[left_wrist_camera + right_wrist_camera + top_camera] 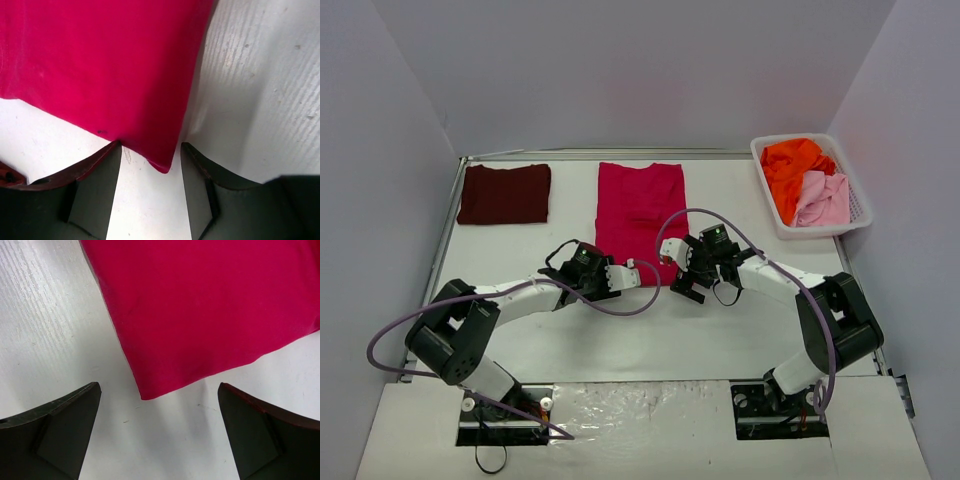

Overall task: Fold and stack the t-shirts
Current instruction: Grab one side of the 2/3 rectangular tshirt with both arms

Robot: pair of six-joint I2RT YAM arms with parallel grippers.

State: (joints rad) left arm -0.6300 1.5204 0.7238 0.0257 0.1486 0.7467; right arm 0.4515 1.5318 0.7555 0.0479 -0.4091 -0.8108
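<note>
The bright crimson t-shirt [640, 205] lies flat at mid-table, folded into a long strip. Both grippers are at its near edge. My left gripper [636, 272] is open and empty. In the left wrist view, the shirt's near left corner [162, 162] points into the gap between its fingers [95, 190]. My right gripper [673, 268] is open wide and empty, with the shirt's near right corner [147, 392] lying between and just beyond its fingers [65, 425]. The dark maroon t-shirt [505, 193] lies folded at the far left. The orange t-shirt [795, 165] and the pale pink t-shirt [823, 198] lie crumpled in the basket.
The white mesh basket [860, 215] stands at the far right against the side wall. Grey walls close the table on the left, back and right. Purple cables loop from both arms over the near half of the white table [650, 340].
</note>
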